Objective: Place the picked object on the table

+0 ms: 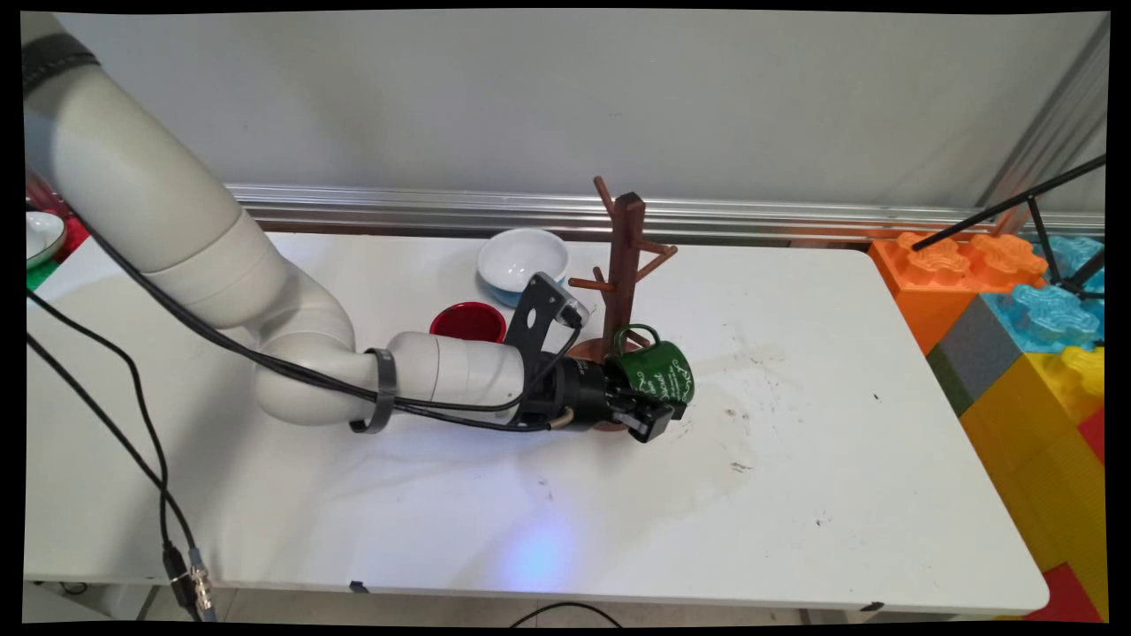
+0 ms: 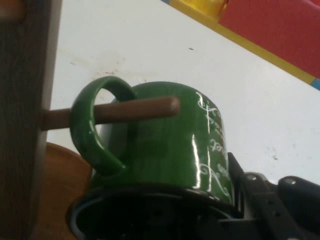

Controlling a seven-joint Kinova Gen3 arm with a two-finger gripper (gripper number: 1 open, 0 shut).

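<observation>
We see the hand clenched on the green mug at the foot of the wooden mug tree mid-bench, mug handle looped over a low peg, red bowl and white bowl behind.

The white, jointed robot arm reaches in from the upper left, bends low over the table and stretches level toward the right. Black cables hang along it. Its black two-finger gripper lies sideways at the arm's end, fingers clamped on a mug's rim and wall.
</observation>
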